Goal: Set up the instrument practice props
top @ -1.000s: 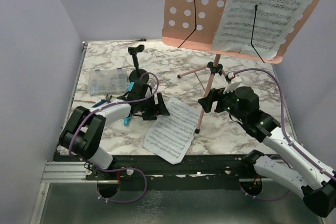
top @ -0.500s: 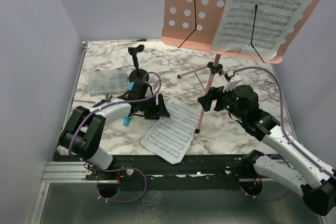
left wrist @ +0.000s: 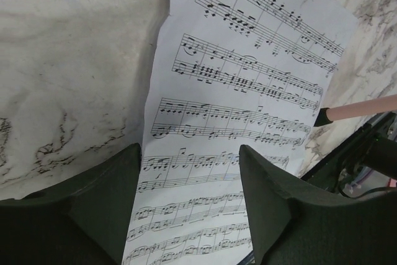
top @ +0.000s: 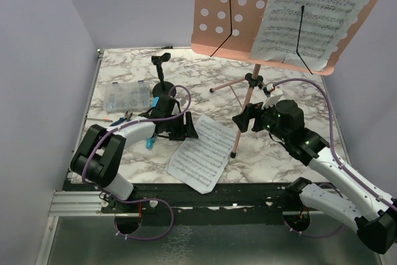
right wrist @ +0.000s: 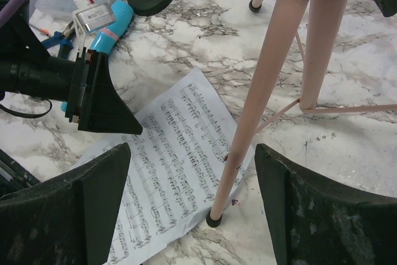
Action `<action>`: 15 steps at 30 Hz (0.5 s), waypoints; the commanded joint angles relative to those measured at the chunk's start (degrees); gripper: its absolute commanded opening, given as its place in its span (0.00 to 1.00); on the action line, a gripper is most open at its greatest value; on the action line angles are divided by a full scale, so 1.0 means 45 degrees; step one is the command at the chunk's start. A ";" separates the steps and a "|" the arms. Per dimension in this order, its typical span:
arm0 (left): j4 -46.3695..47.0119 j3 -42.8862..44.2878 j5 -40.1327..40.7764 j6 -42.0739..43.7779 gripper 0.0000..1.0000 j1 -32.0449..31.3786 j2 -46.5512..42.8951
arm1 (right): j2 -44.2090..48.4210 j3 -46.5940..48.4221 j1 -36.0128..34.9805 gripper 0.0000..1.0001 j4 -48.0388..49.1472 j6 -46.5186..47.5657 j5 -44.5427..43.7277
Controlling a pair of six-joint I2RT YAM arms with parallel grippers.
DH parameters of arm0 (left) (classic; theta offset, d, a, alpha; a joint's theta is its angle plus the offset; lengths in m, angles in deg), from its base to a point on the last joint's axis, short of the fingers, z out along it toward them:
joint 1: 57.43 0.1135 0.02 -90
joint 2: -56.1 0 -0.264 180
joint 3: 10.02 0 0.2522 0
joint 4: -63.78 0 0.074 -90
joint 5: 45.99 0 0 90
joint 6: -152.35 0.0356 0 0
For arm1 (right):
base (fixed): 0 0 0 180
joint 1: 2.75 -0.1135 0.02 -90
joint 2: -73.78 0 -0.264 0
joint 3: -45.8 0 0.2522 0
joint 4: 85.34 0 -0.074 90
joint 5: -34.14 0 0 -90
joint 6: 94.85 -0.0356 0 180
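Left gripper [top: 188, 127] low at sheet-music page [top: 201, 153] upper-left corner, jaws apart; right gripper [top: 243, 118] centre-right, jaws apart beside pink music stand [top: 248, 100] pole.

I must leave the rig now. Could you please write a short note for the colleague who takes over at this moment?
Left gripper: open, low over the left edge of the loose page, which lies flat on the table. Nothing held.
Right gripper: open, near the front leg of the music stand, not touching it.
Done: the music stand is upright, with one page under a wire arm on the right half of its panel. The mic stand is upright at the back left, its clip empty.
Left: loose page onto the bare left half; microphone into the clip. I cannot pick out the microphone with certainty.
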 commanded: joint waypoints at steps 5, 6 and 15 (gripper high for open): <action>-0.0081 -0.0072 0.0702 0.0475 0.65 -0.0068 0.0509 | 0.0014 0.0424 -0.0078 0.85 0.0345 0.0140 0.0268; -0.0033 -0.0059 0.0573 0.0478 0.65 -0.0068 0.0593 | -0.0023 0.0432 -0.0078 0.86 0.0348 0.0158 0.0281; 0.1255 -0.0320 -0.1131 0.0145 0.62 -0.0068 0.1443 | -0.0069 0.0302 -0.0088 0.86 0.0558 0.0189 0.0227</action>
